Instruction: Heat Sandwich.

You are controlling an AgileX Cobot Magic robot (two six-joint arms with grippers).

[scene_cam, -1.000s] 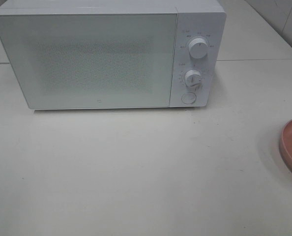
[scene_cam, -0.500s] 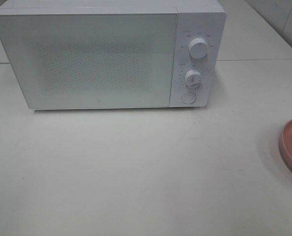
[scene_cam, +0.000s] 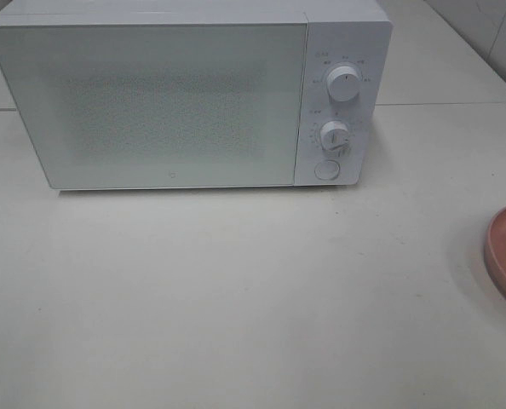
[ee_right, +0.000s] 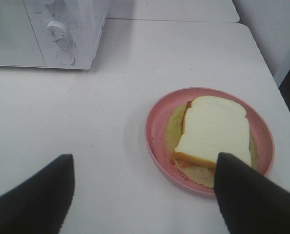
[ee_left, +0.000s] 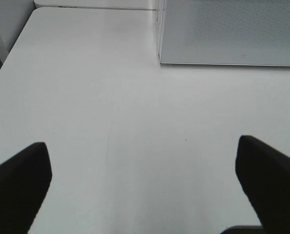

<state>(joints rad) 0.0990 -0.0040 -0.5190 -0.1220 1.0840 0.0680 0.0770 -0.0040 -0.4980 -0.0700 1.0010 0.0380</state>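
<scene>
One microwave [scene_cam: 189, 94], white, door closed, carrying two rotary knobs [scene_cam: 344, 85] stacked one above the other and one round button [scene_cam: 326, 169] below them. One pink plate [ee_right: 157, 124] with one sandwich [ee_right: 213, 129] on it; a flat yellowish layer shows under the bread, possibly a single sheet, though its edges are partly hidden. Two grippers: the left gripper [ee_left: 145, 180] and the right gripper [ee_right: 145, 195], each showing two dark fingers [ee_left: 18, 180]; tabletops [scene_cam: 236, 290] count at least two, judging by the seams.
</scene>
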